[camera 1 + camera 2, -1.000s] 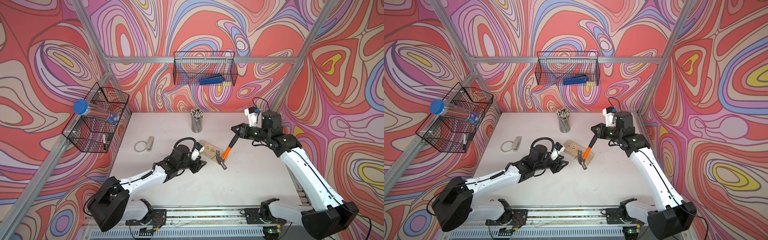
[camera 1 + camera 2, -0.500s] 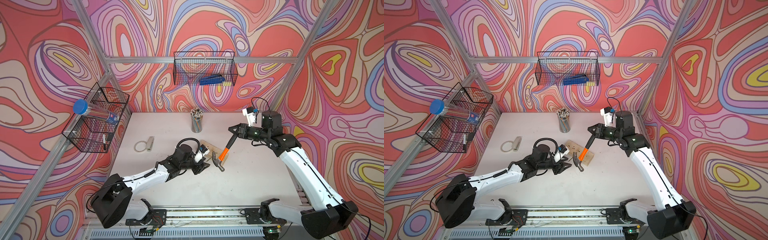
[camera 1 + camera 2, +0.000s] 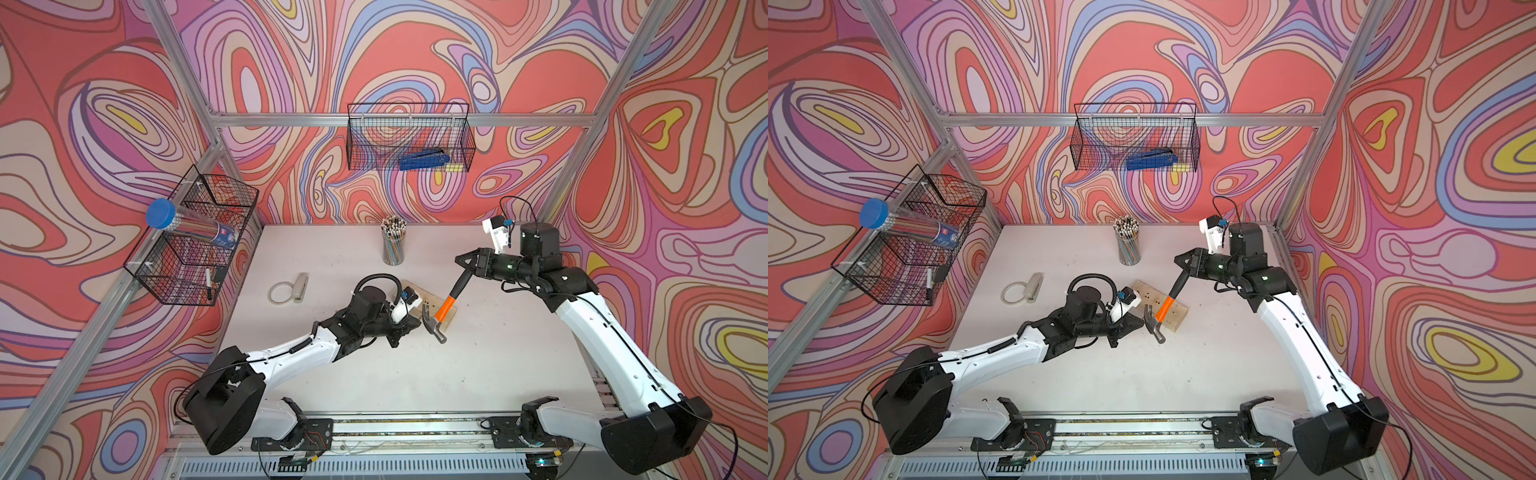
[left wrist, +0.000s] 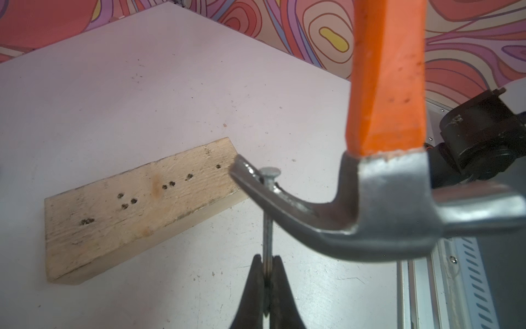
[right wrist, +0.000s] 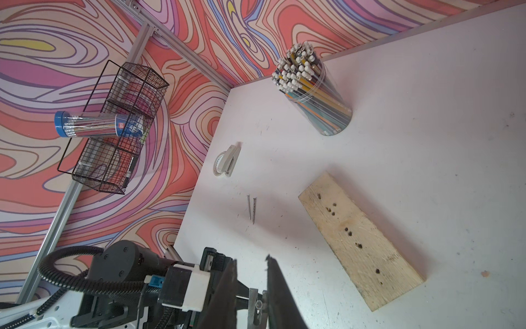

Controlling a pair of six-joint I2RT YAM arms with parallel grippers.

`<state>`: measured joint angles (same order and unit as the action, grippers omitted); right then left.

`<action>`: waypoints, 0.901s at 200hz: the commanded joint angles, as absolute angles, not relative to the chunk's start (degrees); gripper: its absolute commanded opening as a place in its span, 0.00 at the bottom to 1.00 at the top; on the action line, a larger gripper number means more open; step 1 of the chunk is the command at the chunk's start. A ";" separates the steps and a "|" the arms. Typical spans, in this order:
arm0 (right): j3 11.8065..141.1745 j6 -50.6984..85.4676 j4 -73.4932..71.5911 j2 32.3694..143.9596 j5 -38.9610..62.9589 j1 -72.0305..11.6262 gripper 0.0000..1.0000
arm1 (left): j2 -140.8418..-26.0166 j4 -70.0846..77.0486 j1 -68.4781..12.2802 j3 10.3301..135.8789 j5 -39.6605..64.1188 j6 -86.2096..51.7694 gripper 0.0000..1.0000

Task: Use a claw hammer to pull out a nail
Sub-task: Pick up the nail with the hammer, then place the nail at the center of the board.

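The claw hammer slants down from my right gripper, which is shut on the black end of its handle. Its steel head hangs just off the front end of the wooden block, over the table. The nail is clear of the wood, with its head caught in the claw slot. My left gripper is shut on the nail's shank below the claw. In the right wrist view the nail head and the claw show between the two fingers. The block carries only empty holes.
Two loose nails lie on the table left of the block. A cup of pencils stands at the back. A stapler and a tape ring lie to the left. Wire baskets hang on the walls.
My left gripper has moved in under the hammer head and shut on the nail's shank. The right arm has carried the hammer head a little leftward.
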<state>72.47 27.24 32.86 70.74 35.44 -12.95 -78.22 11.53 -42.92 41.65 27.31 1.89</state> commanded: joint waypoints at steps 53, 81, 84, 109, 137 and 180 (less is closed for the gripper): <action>72.10 23.19 38.15 71.57 40.98 -12.44 0.00 | -77.69 10.21 -42.49 44.55 20.87 -0.78 0.00; 70.94 23.12 37.97 70.00 37.01 -12.39 0.00 | -80.78 2.20 -40.00 48.69 18.39 -11.34 0.00; 70.93 23.08 38.05 69.96 36.59 -12.44 0.00 | -80.89 1.65 -39.60 48.71 18.22 -12.47 0.00; 70.09 23.02 37.36 69.70 34.11 -12.41 0.00 | -80.43 -1.75 -36.65 47.00 13.94 -21.78 0.00; 69.31 22.84 36.45 70.12 32.78 -12.40 0.00 | -81.81 -11.27 -29.80 46.54 11.84 -31.28 0.00; 68.40 23.44 34.49 70.11 32.55 -12.40 0.00 | -87.03 -22.03 -26.67 48.57 5.40 -34.14 0.00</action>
